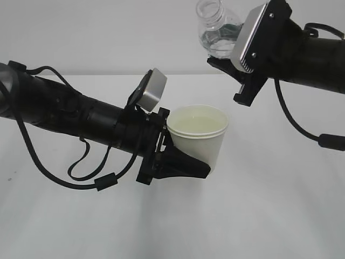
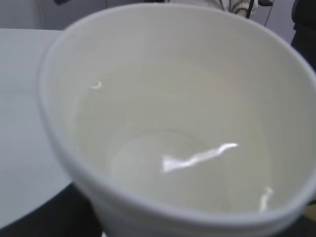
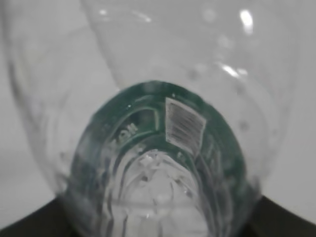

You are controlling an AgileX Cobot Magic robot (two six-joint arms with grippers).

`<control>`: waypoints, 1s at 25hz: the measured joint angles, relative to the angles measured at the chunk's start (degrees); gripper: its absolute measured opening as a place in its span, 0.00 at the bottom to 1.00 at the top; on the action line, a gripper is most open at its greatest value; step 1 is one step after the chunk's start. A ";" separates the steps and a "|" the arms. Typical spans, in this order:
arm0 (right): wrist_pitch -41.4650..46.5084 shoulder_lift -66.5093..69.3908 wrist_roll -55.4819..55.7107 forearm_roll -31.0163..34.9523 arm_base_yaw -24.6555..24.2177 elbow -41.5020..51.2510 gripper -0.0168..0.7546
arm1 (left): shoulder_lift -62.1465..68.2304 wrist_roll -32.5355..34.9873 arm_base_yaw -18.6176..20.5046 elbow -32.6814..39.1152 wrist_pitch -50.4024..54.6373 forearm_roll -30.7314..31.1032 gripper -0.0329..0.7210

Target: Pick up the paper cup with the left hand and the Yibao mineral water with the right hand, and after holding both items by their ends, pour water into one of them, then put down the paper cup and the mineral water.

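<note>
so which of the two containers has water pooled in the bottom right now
The paper cup in the left end effector, held upright below the clear bottle, which is raised and tilted.

A plain white tabletop (image 1: 172,226) fills the lower part of the exterior view, evenly lit with soft shadows. Its far edge meets a bare pale grey wall (image 1: 108,32). Blurred dark shapes stand past the tabletop's far edge in the left wrist view.

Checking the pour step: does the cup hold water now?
Yes. The cup shows a liquid surface with glints inside, well below its rim.
</note>
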 joint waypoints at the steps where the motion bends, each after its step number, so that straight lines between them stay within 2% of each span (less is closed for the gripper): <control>1: 0.00 0.00 0.83 0.00 0.00 0.00 0.54 | 0.00 0.00 0.00 0.00 0.00 0.00 0.61; 25: 0.00 0.00 16.55 0.00 0.00 0.00 0.54 | 0.00 0.02 0.00 0.00 0.00 -0.12 0.61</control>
